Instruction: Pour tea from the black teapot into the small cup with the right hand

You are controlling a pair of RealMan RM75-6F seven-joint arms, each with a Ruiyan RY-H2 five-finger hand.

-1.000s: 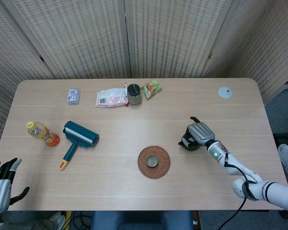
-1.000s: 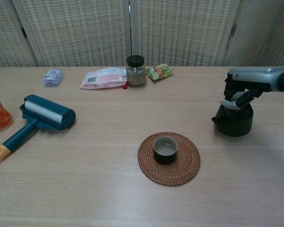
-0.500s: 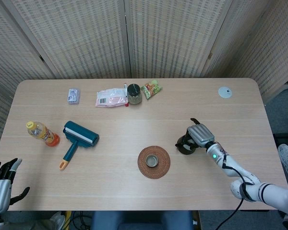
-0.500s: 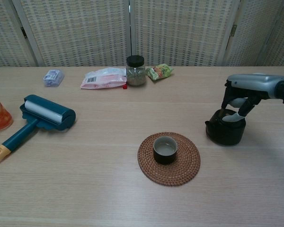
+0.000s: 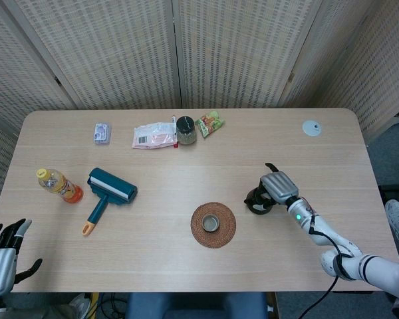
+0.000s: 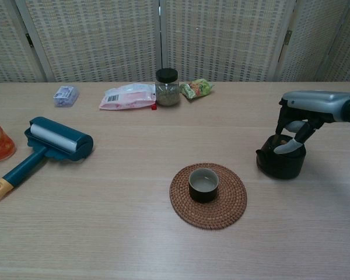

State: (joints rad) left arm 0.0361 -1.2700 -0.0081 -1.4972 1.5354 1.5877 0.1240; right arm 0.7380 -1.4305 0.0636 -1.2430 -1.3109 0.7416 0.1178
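Right hand (image 6: 300, 119) is clamped down over the top of the black teapot (image 6: 282, 157), which sits on the worktop (image 5: 186, 179) at about 3 o'clock from the small cup (image 6: 203, 184). Cup's on a round woven coaster (image 6: 208, 195). Left hand (image 5: 1, 256) hangs off the near-left corner, fingers spread, holding nothing. Back at 11 o'clock from the cup there's a pink packet (image 5: 154, 136) with a barcode label; the text is too small to read.
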